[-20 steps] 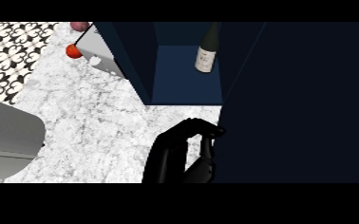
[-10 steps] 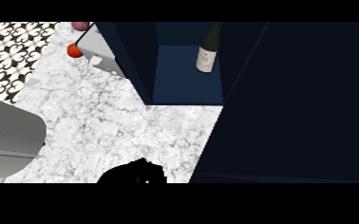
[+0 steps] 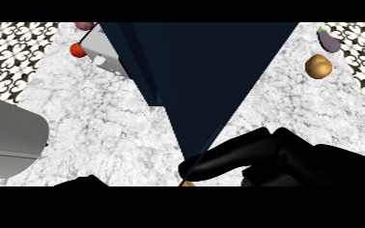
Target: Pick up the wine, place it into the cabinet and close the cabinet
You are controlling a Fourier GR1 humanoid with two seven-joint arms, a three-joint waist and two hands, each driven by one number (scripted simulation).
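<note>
The cabinet (image 3: 206,72) door is seen edge-on above the marble worktop (image 3: 107,111). The right robot hand (image 3: 249,157) is laid against its lower edge, fingers relaxed, grasping nothing. The wine cannot be seen; the left robot hand's state cannot be told.

The cabinet (image 3: 206,72) stood mid-counter (image 3: 107,121), its door edge toward the near side. Behind its left side sat a box (image 3: 103,53) with a tomato (image 3: 77,49) just left. Far right lay a potato (image 3: 318,66), an eggplant (image 3: 329,39) behind it. The right hand (image 3: 264,157) was at the door's near edge.
</note>
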